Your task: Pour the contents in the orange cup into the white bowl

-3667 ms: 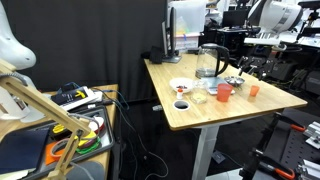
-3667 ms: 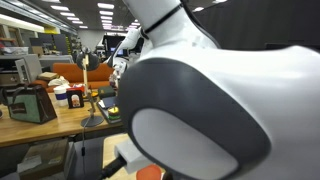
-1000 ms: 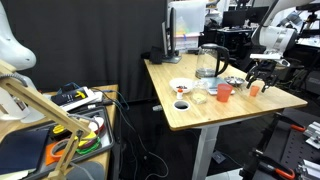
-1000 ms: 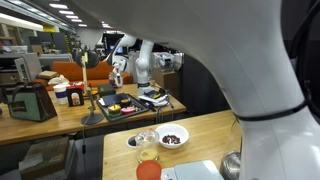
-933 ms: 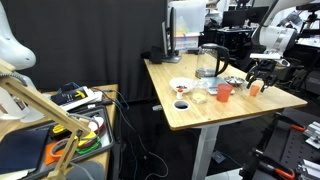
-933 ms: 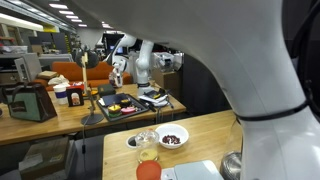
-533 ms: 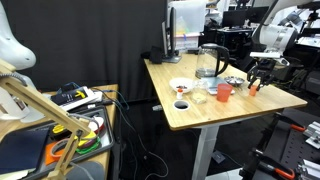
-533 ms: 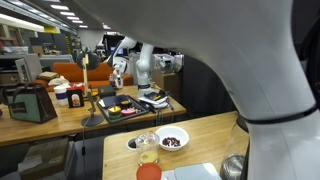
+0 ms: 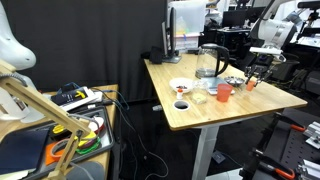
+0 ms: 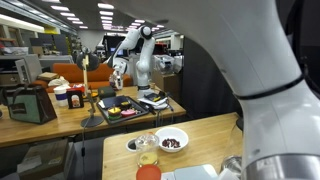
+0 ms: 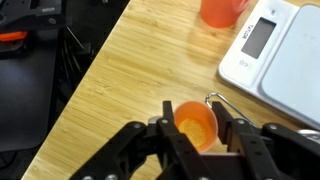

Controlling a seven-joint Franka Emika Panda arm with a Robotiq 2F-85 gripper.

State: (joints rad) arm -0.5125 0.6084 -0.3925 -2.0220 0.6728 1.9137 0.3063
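The small orange cup (image 11: 194,124) sits between the two black fingers of my gripper (image 11: 196,126), which is shut on it; pale yellow grains lie inside. In an exterior view the orange cup (image 9: 252,84) hangs in the gripper (image 9: 253,79) just above the table's right end. The wide white bowl (image 9: 181,86) lies on the table well to the left of it. In the exterior view from the far side, the white bowl (image 10: 172,139) holds something dark red; the cup and gripper are hidden there.
A larger redder cup (image 9: 224,92) and a clear cup (image 9: 199,95) stand between gripper and bowl. A white scale (image 11: 275,50), a metal bowl (image 9: 234,80), a glass jug (image 9: 208,62) and a small white cup (image 9: 181,104) are nearby. The table edge (image 11: 88,75) drops off left.
The gripper has shut on the orange cup and lifted it slightly off the table. The arm has shifted in the exterior views.
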